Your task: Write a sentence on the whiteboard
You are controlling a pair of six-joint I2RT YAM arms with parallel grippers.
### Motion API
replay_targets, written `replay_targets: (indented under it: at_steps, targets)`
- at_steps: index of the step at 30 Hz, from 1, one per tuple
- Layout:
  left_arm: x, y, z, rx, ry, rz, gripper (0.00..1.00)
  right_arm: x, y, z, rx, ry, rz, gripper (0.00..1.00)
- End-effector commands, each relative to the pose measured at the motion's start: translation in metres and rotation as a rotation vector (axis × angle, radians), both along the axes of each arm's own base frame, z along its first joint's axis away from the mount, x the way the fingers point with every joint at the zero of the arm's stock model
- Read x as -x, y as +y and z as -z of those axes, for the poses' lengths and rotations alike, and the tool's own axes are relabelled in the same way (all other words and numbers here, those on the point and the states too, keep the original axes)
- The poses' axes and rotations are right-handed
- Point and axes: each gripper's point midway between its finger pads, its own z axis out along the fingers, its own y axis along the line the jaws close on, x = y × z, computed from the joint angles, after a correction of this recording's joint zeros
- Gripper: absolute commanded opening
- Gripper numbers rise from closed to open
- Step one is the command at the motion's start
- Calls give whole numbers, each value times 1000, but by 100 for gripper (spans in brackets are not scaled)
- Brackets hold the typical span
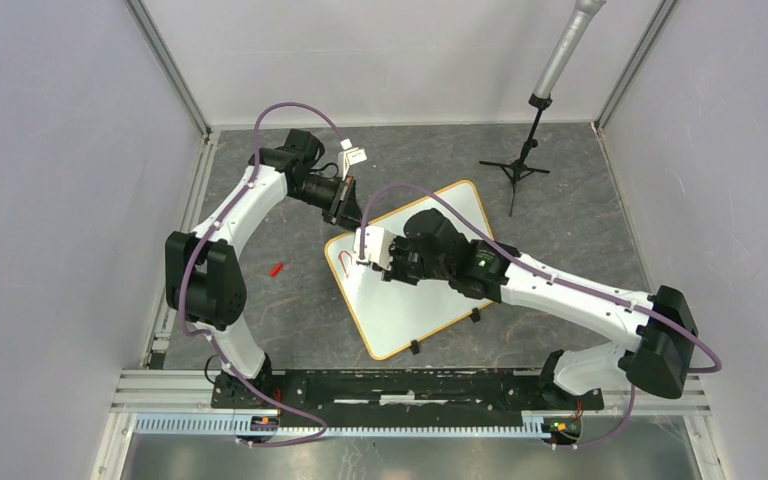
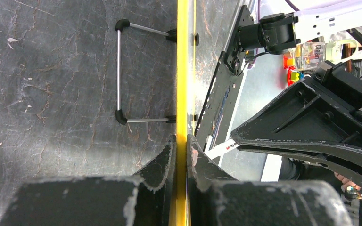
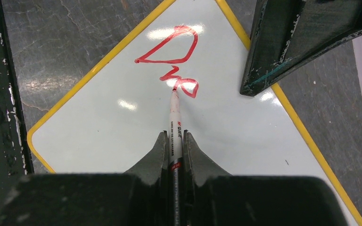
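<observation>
Entry: whiteboard [image 1: 405, 310], on the counter [image 1: 290, 320] at centre of the top view, long axis slanting from left up toward upper right. Left gripper [image 2: 182, 143]: almost closed, pinching the board's yellow rim at its upper-left edge. Right gripper [image 3: 175, 136]: almost closed around a marker [image 3: 175, 110], tip touching the board. The sentence [image 3: 172, 66]: two red marks only, near the board's left corner. Blank surface lies right of and below the tip in the top view, so writing probably runs that way.
</observation>
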Motion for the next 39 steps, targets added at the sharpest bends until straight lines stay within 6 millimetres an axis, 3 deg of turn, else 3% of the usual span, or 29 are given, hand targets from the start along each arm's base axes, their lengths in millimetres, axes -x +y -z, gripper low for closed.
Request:
replay_targets:
  at_steps: [1, 10, 19, 39]
  targets:
    - [12, -8, 10, -35, -3, 65, 3, -1, -11, -3, 9, -28, 23, 0]
    - [12, -8, 9, -35, -5, 62, 2, -16, -18, -14, -1, -50, 71, 0]
    - [12, -9, 10, -36, -2, 65, 3, -20, -15, -40, -62, -59, 67, 0]
    - [11, -9, 10, -35, -4, 66, 2, -27, -9, -35, -63, -39, 68, 0]
